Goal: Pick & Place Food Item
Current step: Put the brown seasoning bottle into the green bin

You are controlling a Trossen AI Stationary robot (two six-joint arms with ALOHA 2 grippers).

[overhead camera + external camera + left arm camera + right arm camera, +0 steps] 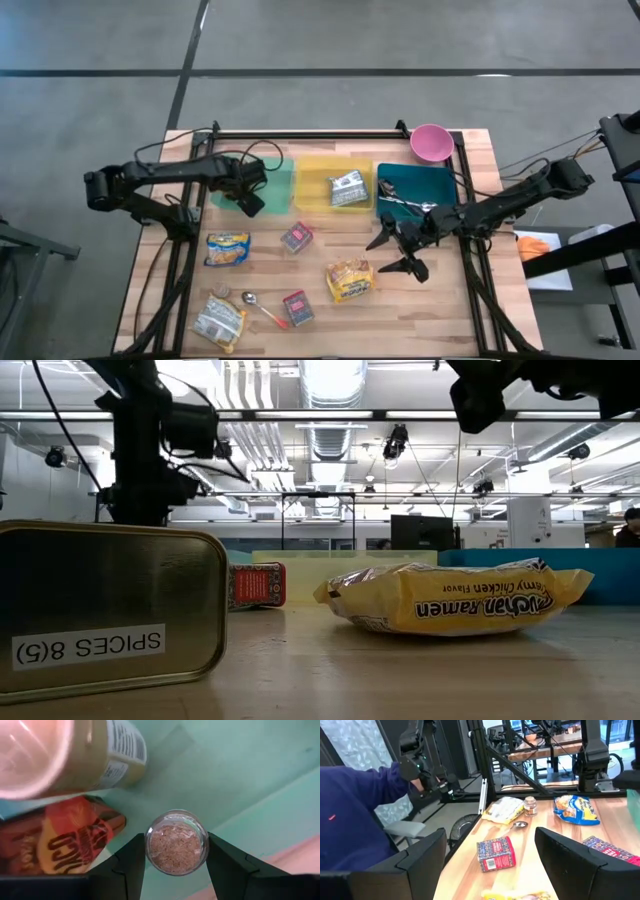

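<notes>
My left gripper (176, 857) points down into the green bin (282, 190) at the table's far left and is shut on a small glass spice jar (176, 845) filled with brown grains. A larger labelled jar (75, 755) and an orange-red packet (70, 845) lie in the same bin. My right gripper (396, 254) hangs open and level over the table's right half, near the yellow ramen pack (350, 280), touching nothing. A red box (495, 854) lies ahead of its fingers. My left gripper pinches the spice jar's round glass side (149, 851) between its two fingers, one on each opposite side. The fingers come from above, pointing down along the jar, whose round end faces up. Whether the jar stands on the bin floor, I cannot tell.
A yellow bin (310, 185) holds a silver packet, and a teal bin (440, 180) holds utensils. A pink bowl (432, 142) stands far right. Noodle packs (228, 248), small boxes (297, 237), a spoon (262, 308) and a spice tin (110, 610) lie on the table. A person's blue sleeve (350, 820) shows beyond.
</notes>
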